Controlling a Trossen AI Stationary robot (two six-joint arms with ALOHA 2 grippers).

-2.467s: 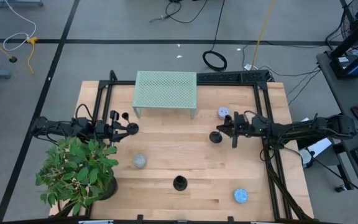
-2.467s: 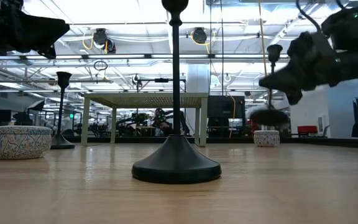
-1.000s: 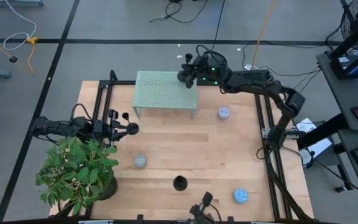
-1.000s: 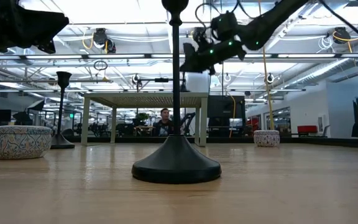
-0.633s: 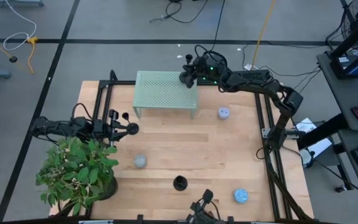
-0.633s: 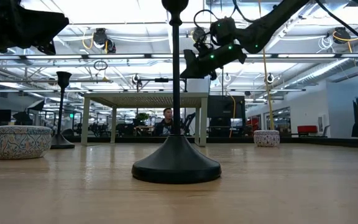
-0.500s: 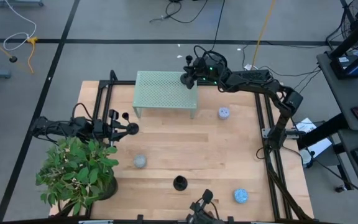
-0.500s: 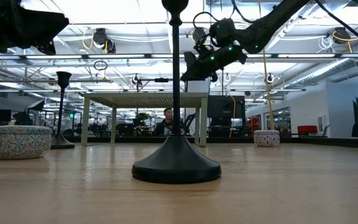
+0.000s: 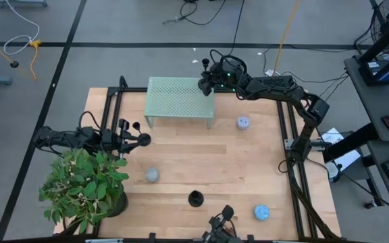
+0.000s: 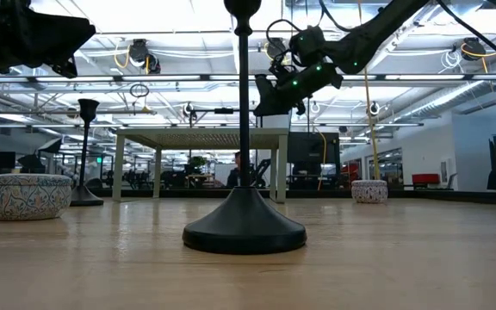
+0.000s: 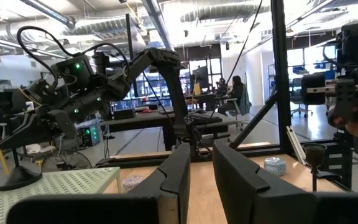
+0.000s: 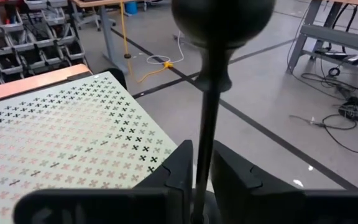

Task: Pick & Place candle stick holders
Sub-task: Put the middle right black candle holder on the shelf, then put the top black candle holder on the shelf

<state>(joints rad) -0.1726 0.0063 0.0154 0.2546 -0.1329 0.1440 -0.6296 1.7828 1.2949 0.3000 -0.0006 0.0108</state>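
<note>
Three black candle stick holders show. One stands on its disc base near the table's front middle, large in the low view. One stands at the left, just off my left gripper, whose fingers are nearly together and hold nothing. My right gripper is opening around the third holder over the far right corner of the green perforated stand. My right gripper loosely has the holder's thin stem between its two fingers, below the cup. The fingers come about level from the table's right and lie across the stem. The holder stays roughly upright, its disc base resting on the stand's top.
A leafy potted plant fills the near left corner. Small patterned bowls sit on the table, one at the left middle, one at the far right and one at the near right. Black frame rails run along the table's sides.
My right gripper, now opening around the holder, has risen and moved from the table's right middle over to the stand's far right corner. The holder has stayed upright in the hold.
</note>
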